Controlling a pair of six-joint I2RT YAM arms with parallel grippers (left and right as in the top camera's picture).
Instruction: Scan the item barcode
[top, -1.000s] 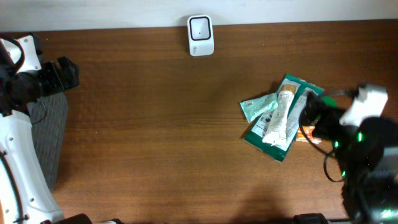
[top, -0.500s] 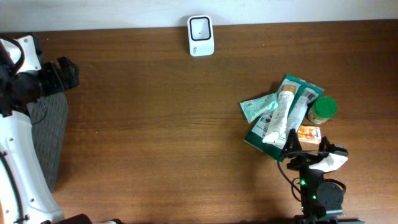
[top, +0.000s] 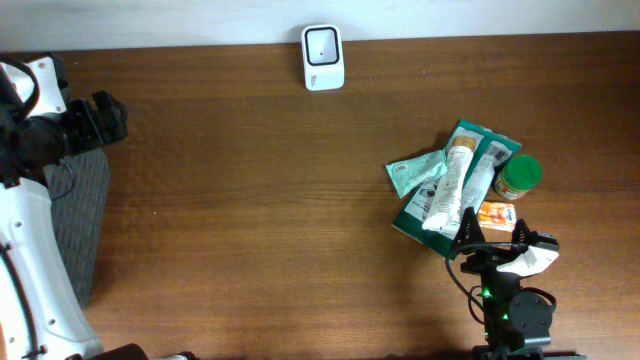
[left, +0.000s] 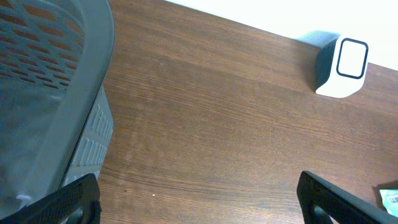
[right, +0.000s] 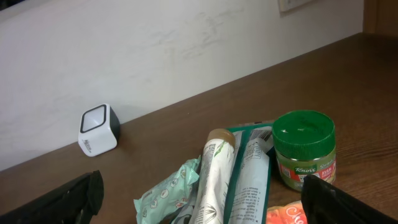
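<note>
Right wrist: right gripper (right: 200, 180) spread wide, empty.

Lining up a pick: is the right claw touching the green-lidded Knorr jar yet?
Apart. The overhead view shows the open right claw short of the Knorr jar, the orange packet lying between them.

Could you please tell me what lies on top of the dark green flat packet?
A tan-capped white tube and a second white tube lie along it, hiding its middle.
</note>
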